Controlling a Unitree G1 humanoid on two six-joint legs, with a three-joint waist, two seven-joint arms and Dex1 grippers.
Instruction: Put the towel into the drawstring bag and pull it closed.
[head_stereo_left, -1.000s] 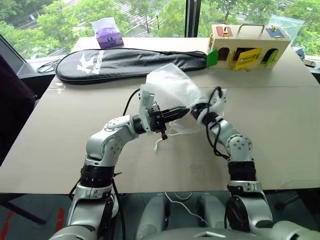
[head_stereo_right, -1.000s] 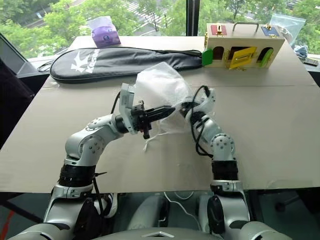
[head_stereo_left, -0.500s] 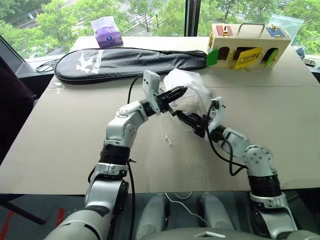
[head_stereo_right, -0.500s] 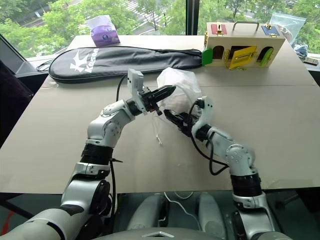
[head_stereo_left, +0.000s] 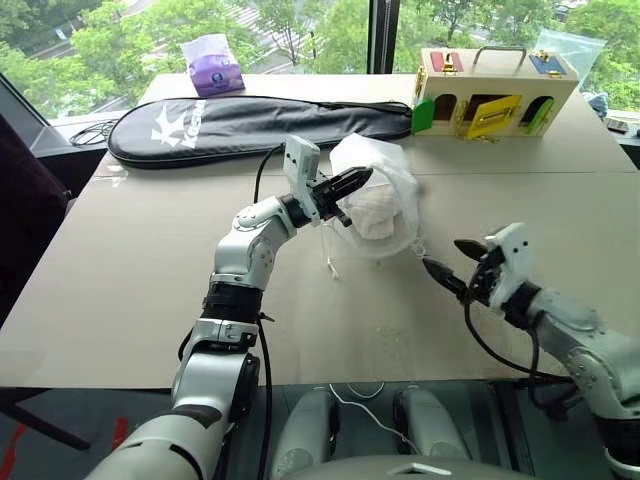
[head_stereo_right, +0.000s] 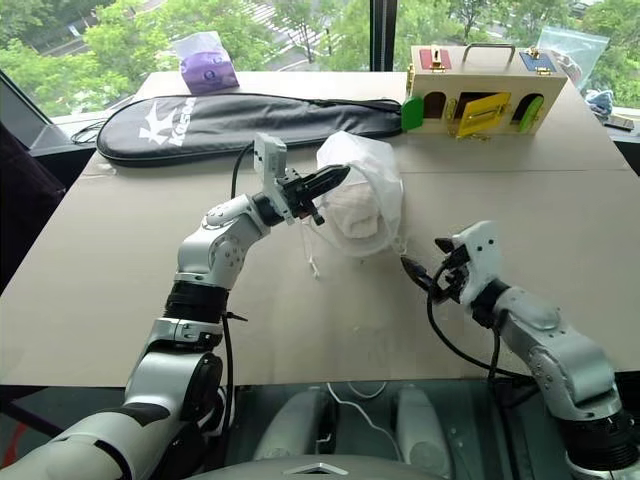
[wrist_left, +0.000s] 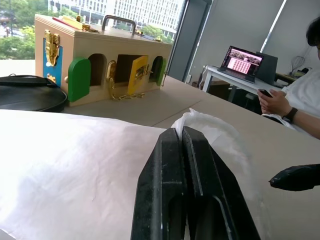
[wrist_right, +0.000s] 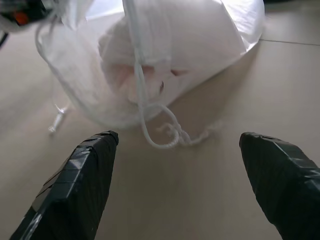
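The left gripper (head_stereo_left: 352, 184) is clamped on the drawstring bag's (head_stereo_left: 385, 170) rim, the towel (head_stereo_left: 376, 212) inside just beyond. The right gripper (head_stereo_left: 455, 262), fingers spread and empty, sits apart from the bag.

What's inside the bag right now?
The towel shows as a white bundle through the thin bag, which the left gripper pinches. Its far side is covered by folds.

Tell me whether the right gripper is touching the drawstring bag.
Apart. In the right wrist view the open right gripper shows bare table between its fingertips and the drawstring bag; the left eye view shows the same gap beside the bag.
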